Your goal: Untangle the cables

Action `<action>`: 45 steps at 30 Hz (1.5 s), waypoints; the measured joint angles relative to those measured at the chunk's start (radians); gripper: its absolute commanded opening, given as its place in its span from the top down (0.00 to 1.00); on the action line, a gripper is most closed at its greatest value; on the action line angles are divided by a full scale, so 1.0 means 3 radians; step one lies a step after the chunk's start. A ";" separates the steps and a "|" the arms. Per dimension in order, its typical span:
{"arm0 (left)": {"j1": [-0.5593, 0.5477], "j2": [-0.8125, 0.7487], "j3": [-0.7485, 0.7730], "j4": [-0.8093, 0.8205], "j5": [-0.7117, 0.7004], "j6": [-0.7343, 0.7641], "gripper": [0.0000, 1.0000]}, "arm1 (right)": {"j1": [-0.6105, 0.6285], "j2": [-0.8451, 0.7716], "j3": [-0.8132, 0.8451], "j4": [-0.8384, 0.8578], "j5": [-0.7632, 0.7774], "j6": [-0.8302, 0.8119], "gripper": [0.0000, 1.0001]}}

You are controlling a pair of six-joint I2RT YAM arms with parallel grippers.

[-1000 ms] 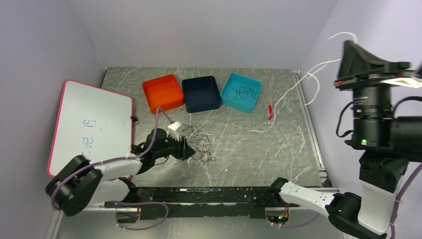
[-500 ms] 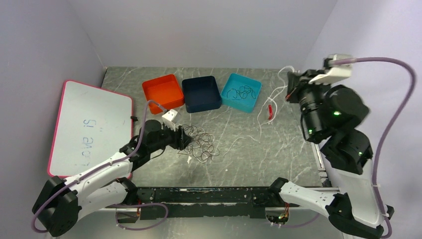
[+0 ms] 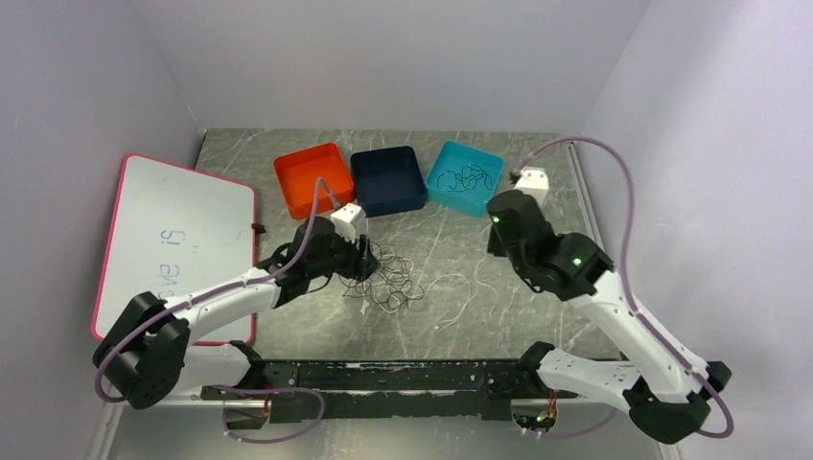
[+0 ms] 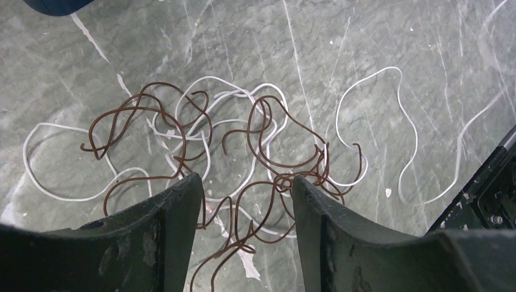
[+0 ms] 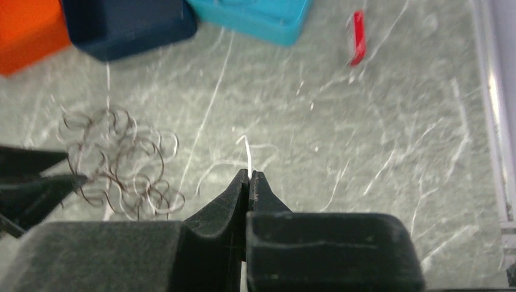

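I see brownish-red cables (image 4: 159,84) in tangled curly loops on the tabletop (image 4: 365,36); left jaws released above them, right jaws clenched on a thin white cable (image 5: 246,149).

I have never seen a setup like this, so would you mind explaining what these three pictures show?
The machine is a pair of robot arms, the left arm and the right arm, bolted to a table, each ending in a two-finger gripper. The wide picture comes from a fixed camera above and behind them; the other two come from cameras on the wrists. In view are a whiteboard, an orange tray, a navy tray, a teal tray holding black cables, and a tangle of brown cable and white cable. The left gripper is open over the tangle. The right gripper is shut and seems to pinch a strand of white cable.
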 measured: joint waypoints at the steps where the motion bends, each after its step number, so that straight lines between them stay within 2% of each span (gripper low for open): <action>1: 0.0000 0.0042 0.0025 0.0005 0.0000 0.0001 0.37 | 0.0000 0.0050 -0.0078 -0.0004 -0.0102 0.0024 1.00; 5: 0.0000 0.0137 0.0065 0.0013 0.0004 0.0010 0.28 | -0.0003 0.0319 -0.0413 0.0067 -0.0542 0.0052 1.00; 11: 0.0000 0.0113 0.0106 0.0003 0.0042 0.0056 0.28 | -0.0024 0.0548 -0.0874 0.0215 -0.0917 0.0053 1.00; 15: 0.0000 0.0048 0.0118 0.0003 0.0061 0.0102 0.28 | -0.0093 0.0682 -0.1021 0.0374 -0.1133 0.0024 0.93; 21: 0.0000 0.0042 0.0118 0.0003 0.0081 0.0122 0.30 | -0.0123 0.1010 -0.1268 0.0567 -0.1710 -0.0081 0.89; 25: 0.0000 0.0042 0.0118 0.0004 0.0111 0.0122 0.30 | -0.0127 0.1049 -0.1410 0.0654 -0.1991 -0.0116 0.78; 34: 0.0000 -0.0008 0.0062 0.0015 0.0116 0.0120 0.31 | -0.0132 0.1066 -0.1550 0.0767 -0.2255 -0.0118 0.58; 45: 0.0000 -0.0018 0.0022 0.0032 0.0117 0.0104 0.31 | -0.0132 0.1193 -0.1619 0.0816 -0.2121 0.0066 0.49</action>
